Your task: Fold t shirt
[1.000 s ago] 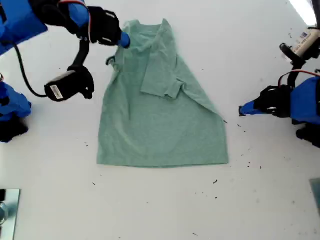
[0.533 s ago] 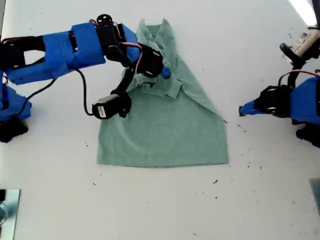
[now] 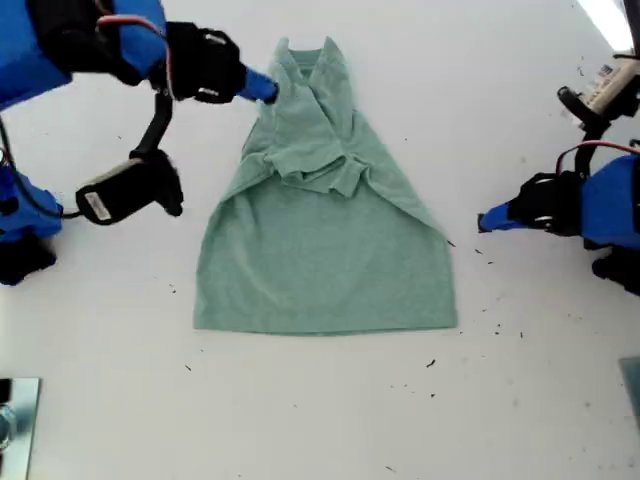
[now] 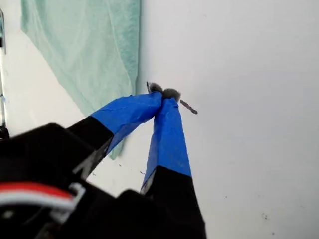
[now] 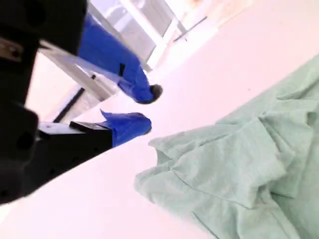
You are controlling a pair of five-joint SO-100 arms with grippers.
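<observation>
- T shirt [image 3: 325, 240], exterior view: lies mid-table, collar toward the top of the view, both sleeves folded inward and bunched over the chest, hem flat. My second gripper [image 3: 262, 86] hangs just beside the collar; my first gripper [image 3: 488, 220] waits at this view's right, apart from the cloth.
- First wrist view: my first gripper [image 4: 163, 94] has its tips pressed together on nothing; the shirt's edge [image 4: 94, 55] lies near.
- Second wrist view: my second gripper [image 5: 144, 107] is spread and empty above the rumpled shoulder [image 5: 219, 174].
- Handling: soft, light, limp knit, likely to sag and drag; pinch a single layer at the hem corners, I'd judge.
</observation>
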